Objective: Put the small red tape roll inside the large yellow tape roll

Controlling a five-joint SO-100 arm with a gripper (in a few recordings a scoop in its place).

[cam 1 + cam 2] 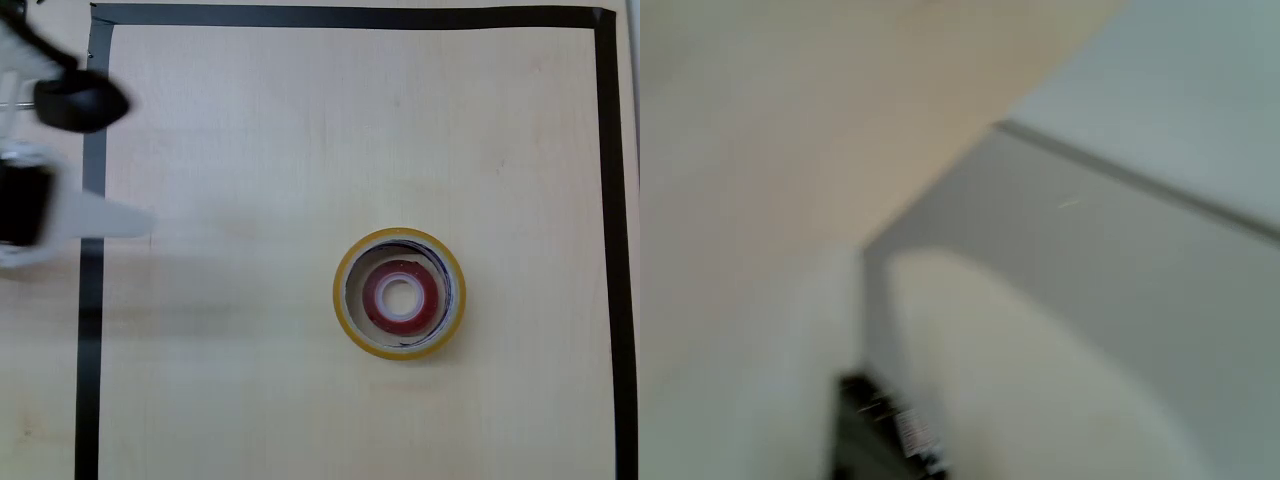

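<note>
Overhead view shows the small red tape roll (401, 296) lying flat inside the large yellow tape roll (399, 293), both on the tabletop (300, 150) right of centre within the black tape border (92, 300). The red ring sits a little toward the near-right of the yellow ring's hole, its white core showing, and it appears close to or touching the inner rim on that side. Judged from how things lie, the placing looks done.

At the far left edge, over the border line, the end effector (110, 220) is blurred; one pale finger points right and a dark part sits above it. Whether the fingers are apart or together cannot be told. Wrist view gives only a smeared pale finger (1040, 400), the tabletop (790, 120) and a grey surface beyond its edge, which settles nothing.

Little remains that could spoil the result. The main risk would be the arm sweeping back to the right at low height and knocking the yellow ring, which is light and would slide, carrying or tipping the red one out. A bump to the tabletop could do the same. With the arm well apart from the rolls, that risk seems small.
</note>
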